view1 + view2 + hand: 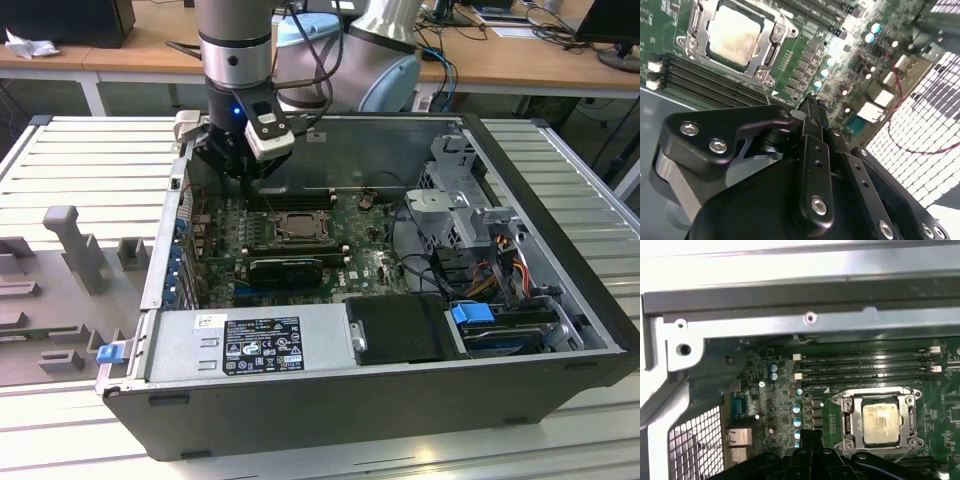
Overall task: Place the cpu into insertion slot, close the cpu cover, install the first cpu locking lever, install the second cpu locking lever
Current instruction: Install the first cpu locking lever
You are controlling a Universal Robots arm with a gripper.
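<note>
The cpu [735,35] [880,419] lies flat in the insertion slot [290,228] amid the green motherboard, its pale metal face showing. The cpu cover [769,54] [847,417] lies down around it as a metal frame, and the chip shows through its window. In the exterior view my gripper [243,176] hangs above the board, a little towards the exterior view's left and rear of the socket. Its dark fingertips [810,102] [810,437] are pressed together with nothing between them, off the socket's side and apart from the cover.
Long black memory slots [865,367] run beside the socket. The open computer case has a metal rear wall [790,295] and a vent grille [695,445]. A power supply [250,345], a drive cage [460,210] and cables [500,265] crowd the case. Grey fixtures [70,250] lie outside.
</note>
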